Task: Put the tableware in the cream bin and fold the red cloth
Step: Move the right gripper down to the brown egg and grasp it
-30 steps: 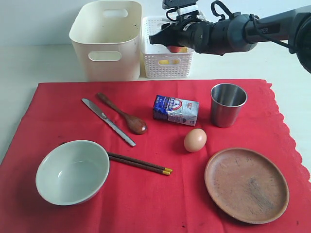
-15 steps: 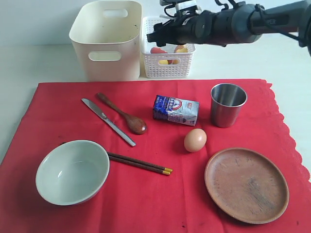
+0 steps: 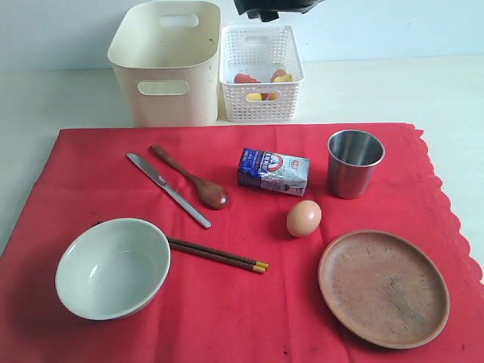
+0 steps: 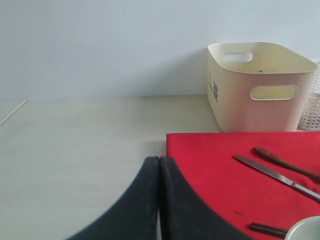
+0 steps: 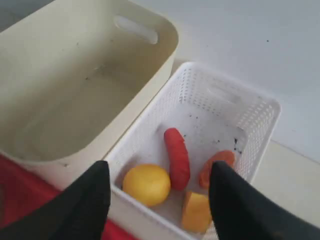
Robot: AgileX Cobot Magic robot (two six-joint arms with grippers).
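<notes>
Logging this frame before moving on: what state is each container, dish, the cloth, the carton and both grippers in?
cream bin: empty.
white basket: holds a lemon, a sausage and more.
steel cup: upright, empty.
bowl: upright, empty.
wooden plate: flat on the cloth, empty.
red cloth: spread flat, unfolded.
milk carton: lying on its side.
left gripper: shut, holding nothing.
right gripper: open, over the white basket, holding nothing.

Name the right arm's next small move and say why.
Probably close the right gripper where it is, up above the basket: its jaws stand open and empty over the white basket, and there is no tableware below them to pick up.
</notes>
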